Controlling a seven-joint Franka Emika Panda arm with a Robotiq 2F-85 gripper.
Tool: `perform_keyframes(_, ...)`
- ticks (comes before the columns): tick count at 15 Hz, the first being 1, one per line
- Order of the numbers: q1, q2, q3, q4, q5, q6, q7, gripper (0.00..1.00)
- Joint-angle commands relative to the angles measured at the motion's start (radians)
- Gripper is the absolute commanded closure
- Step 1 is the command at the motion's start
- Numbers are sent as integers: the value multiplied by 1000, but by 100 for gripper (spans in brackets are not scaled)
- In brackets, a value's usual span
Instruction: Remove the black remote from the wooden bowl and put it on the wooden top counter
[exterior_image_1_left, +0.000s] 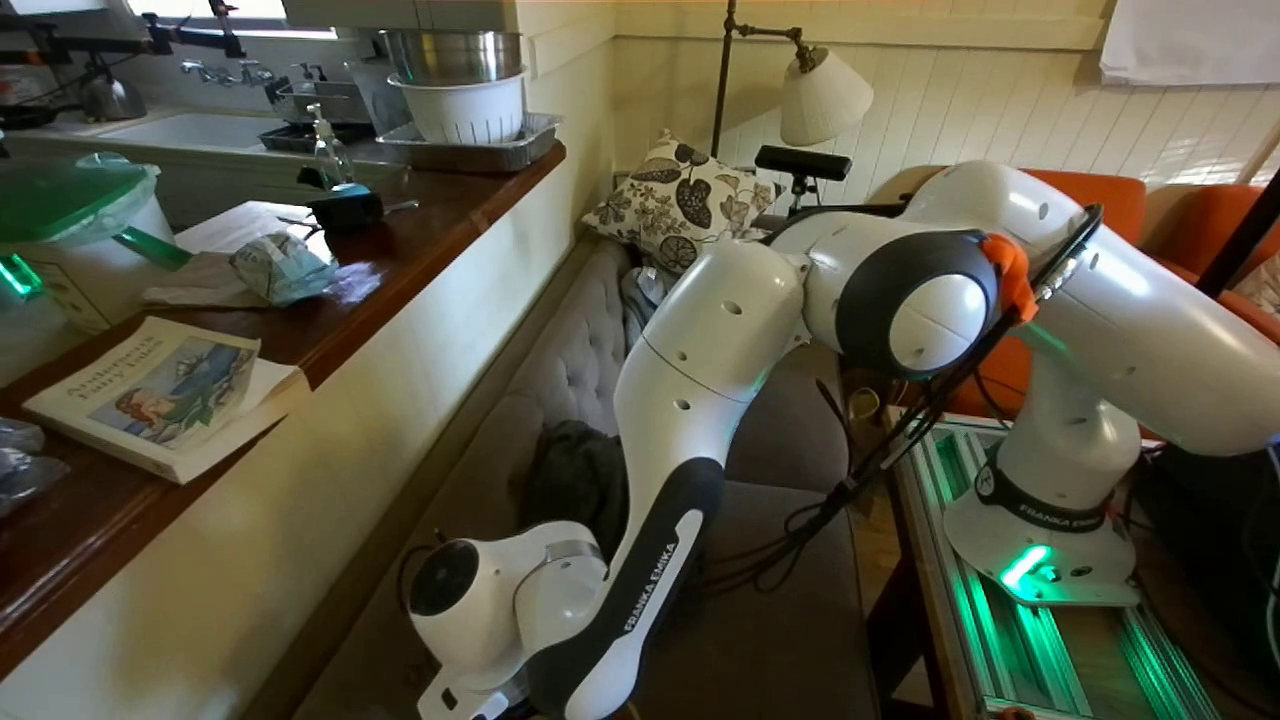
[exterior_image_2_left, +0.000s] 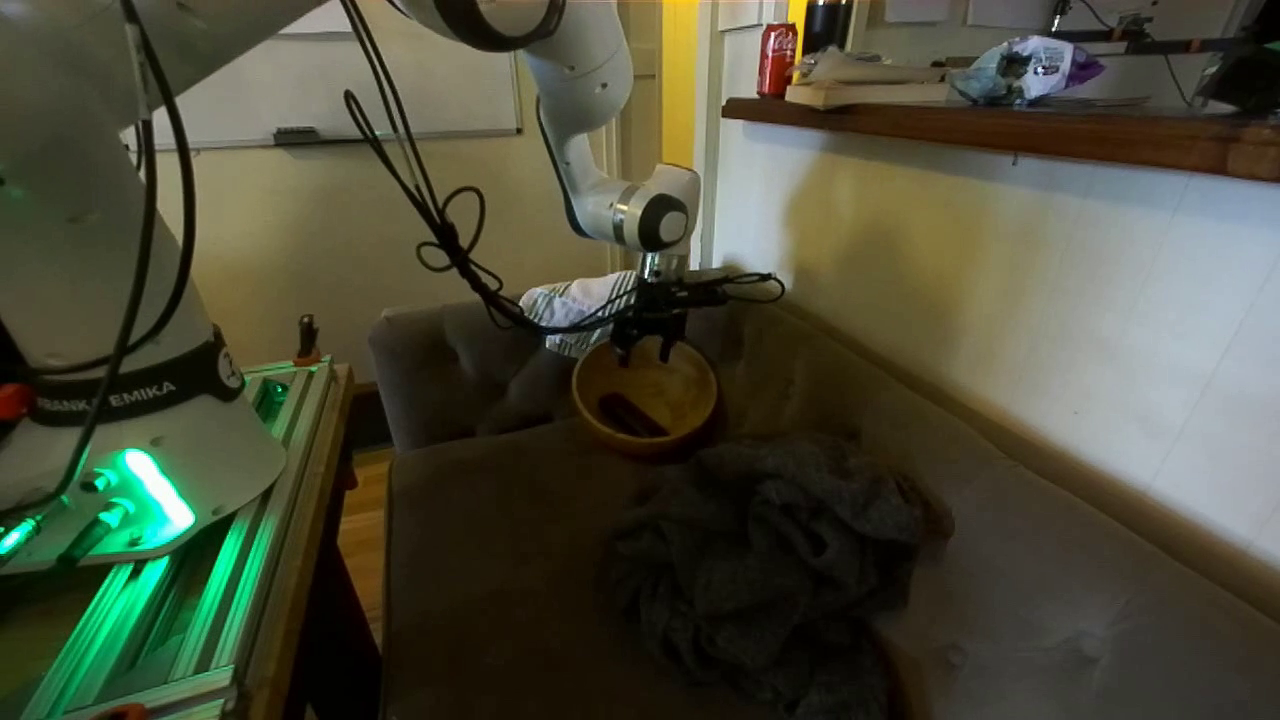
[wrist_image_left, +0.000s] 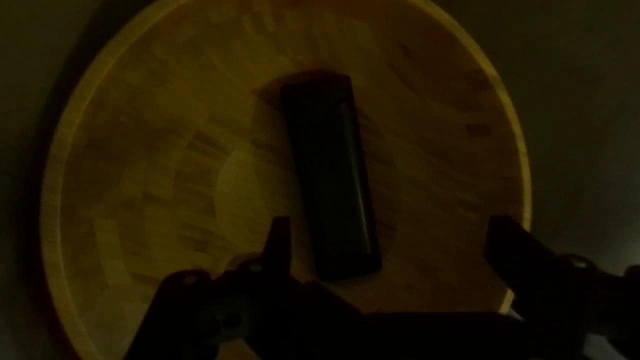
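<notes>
The black remote (wrist_image_left: 332, 180) lies flat inside the round wooden bowl (wrist_image_left: 52, 200), seen from above in the dim wrist view. My gripper (wrist_image_left: 390, 220) is open over the bowl, its fingers wide apart with nothing gripped. The remote's near end shows between the fingertips, closer to the left one. In an exterior view the gripper (exterior_image_2_left: 645, 358) hangs above the bowl (exterior_image_2_left: 692, 385), pointing down, and the remote (exterior_image_2_left: 630, 414) rests in the bowl's near part. The wooden top counter (exterior_image_1_left: 430, 260) runs along the wall, higher than the couch; bowl and fingers are out of that view.
The bowl stands on a grey couch (exterior_image_2_left: 480, 560), near a bunched dark cloth (exterior_image_2_left: 780, 570) and a striped towel (exterior_image_2_left: 570, 305). On the counter are a book (exterior_image_1_left: 170, 400), a crumpled bag (exterior_image_1_left: 285, 268), a metal tray (exterior_image_1_left: 480, 150) and a red can (exterior_image_2_left: 777, 60).
</notes>
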Motion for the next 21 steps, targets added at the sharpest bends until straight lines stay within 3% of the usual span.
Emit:
perform_keyframes(1,-17,75,37,27,-21,42,-169,0)
perform_keyframes(6,22,162,27,96,5,2,-210,0)
perform_keyframes(9,74,174,-17,159,43,-91,-48,0)
perform_keyframes(10,35,159,15,93,15,-19,-125,0)
perform_keyframes(12,54,163,1,122,17,-62,-70,0)
perform_keyframes(14,57,184,1,151,15,-30,-68,0)
perform_keyframes(18,88,227,-19,233,12,-49,-35,0)
perform_keyframes(21,151,263,-72,311,-9,-76,64,0)
